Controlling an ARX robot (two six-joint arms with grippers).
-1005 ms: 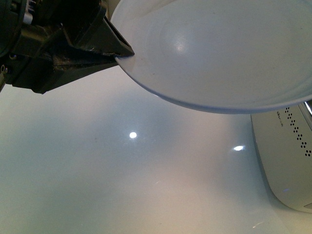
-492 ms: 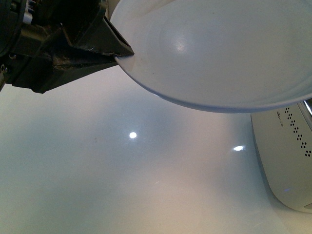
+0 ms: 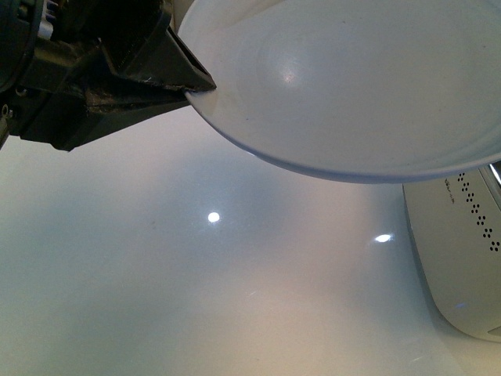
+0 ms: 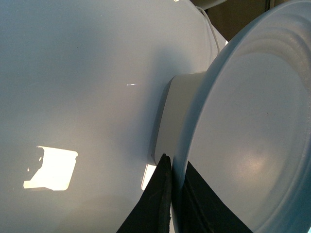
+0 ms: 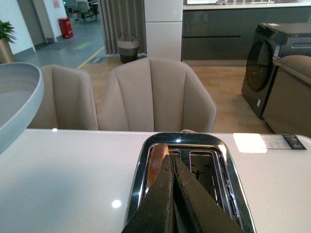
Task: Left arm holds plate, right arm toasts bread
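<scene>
Left tool [image 3: 196, 84] clamps the plate [image 3: 352, 78] while the right tool [image 5: 171, 162], jaws shut, loads bread [image 5: 156, 162] into the toaster [image 5: 232, 179]; pushing it down seems next.

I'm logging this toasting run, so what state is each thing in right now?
plate: held up by its rim, tilted, empty.
left pincer: shut on the plate's rim.
bread: standing on edge in one toaster slot.
toaster: bread in one slot, the other slot empty.
right pincer: shut, tips over the toaster beside the bread.
</scene>
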